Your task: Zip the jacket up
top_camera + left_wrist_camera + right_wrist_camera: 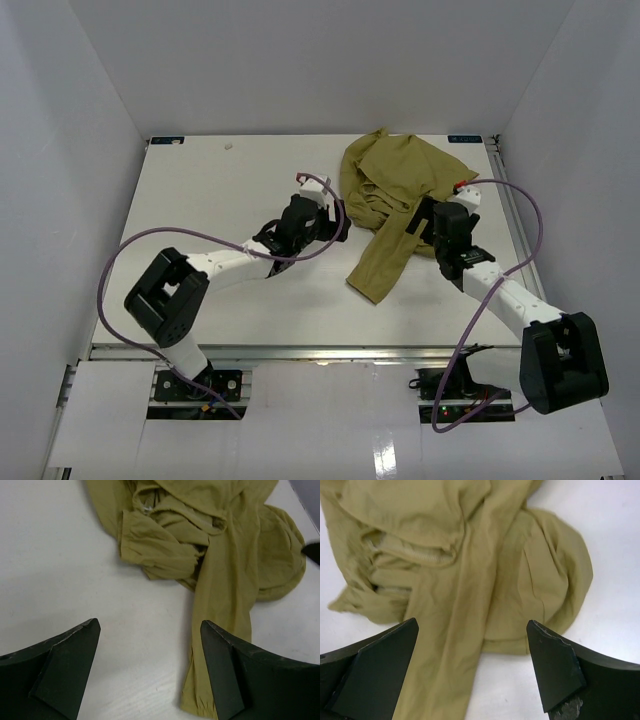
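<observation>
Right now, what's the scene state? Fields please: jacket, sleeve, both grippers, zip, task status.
jacket: olive-green, crumpled in a heap on the far right part of the table
sleeve: stretched out from the heap toward the near edge
left gripper: open, empty, over bare table just left of the sleeve
right gripper: open, empty, jaws above the sleeve's right edge, not closed on it
zip: cannot tell, front is bunched in folds
task status: jacket not laid flat, zipping not begun
</observation>
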You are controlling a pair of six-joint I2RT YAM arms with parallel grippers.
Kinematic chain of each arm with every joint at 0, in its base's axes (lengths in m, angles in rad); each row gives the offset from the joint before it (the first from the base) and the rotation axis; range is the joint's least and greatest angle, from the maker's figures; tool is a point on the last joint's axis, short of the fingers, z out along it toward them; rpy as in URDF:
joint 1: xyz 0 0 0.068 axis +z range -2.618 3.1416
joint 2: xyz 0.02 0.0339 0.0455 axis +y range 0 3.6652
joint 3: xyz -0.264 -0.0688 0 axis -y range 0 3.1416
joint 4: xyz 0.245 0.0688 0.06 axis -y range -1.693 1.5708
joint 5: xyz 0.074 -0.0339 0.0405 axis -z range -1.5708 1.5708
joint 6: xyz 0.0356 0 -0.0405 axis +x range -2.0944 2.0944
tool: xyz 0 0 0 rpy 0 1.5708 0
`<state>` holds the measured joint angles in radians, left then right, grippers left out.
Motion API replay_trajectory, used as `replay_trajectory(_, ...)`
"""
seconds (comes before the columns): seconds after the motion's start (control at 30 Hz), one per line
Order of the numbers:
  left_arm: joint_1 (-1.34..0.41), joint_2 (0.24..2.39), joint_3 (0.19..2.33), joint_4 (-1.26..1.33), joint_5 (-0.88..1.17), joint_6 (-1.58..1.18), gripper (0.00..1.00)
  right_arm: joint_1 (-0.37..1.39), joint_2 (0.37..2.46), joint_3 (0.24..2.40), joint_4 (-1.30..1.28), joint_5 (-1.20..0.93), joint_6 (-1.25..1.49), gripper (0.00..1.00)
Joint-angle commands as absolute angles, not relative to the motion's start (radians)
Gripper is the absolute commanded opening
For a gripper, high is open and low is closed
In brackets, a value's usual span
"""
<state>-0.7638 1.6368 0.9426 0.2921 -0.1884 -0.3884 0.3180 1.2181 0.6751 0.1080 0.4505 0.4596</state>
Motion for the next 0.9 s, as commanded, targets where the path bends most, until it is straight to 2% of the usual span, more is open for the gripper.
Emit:
replay_trajectory(0.0, -0.692, 1.761, 1.106, 0.238, -0.117, -0.366, 0.92, 0.299, 1.164, 0.595, 0.219, 0.428, 0.479, 0.95)
replay_trajectory(0.23, -0.640, 1.978, 1.310, 0.261, -0.022, -0.285, 0.84, 0.273, 1.186, 0.569, 0.266, 0.393, 0.496, 0.95)
replay_trajectory(0.37, -0.632, 2.072, 1.390, 0.273, 0.041, -0.269, 0.83, 0.272, 1.173, 0.536, 0.300, 0.373, 0.502, 0.95)
replay_trajectory(0.6, -0.632, 2.157, 1.407, 0.381, 0.172, -0.286, 0.80, 0.272, 1.156, 0.490, 0.321, 0.389, 0.516, 0.95)
replay_trajectory(0.67, -0.632, 2.171, 1.402, 0.405, 0.186, -0.297, 0.68, 0.272, 1.147, 0.468, 0.348, 0.379, 0.518, 0.95)
replay_trajectory(0.8, -0.631, 2.176, 1.391, 0.400, 0.152, -0.302, 0.20, 0.272, 1.138, 0.434, 0.382, 0.375, 0.515, 0.95)
replay_trajectory(0.83, -0.630, 2.168, 1.374, 0.403, 0.139, -0.298, 0.10, 0.272, 1.137, 0.430, 0.383, 0.378, 0.514, 0.95)
replay_trajectory(0.87, -0.630, 2.135, 1.323, 0.415, 0.117, -0.289, 0.04, 0.272, 1.143, 0.431, 0.383, 0.376, 0.517, 0.95)
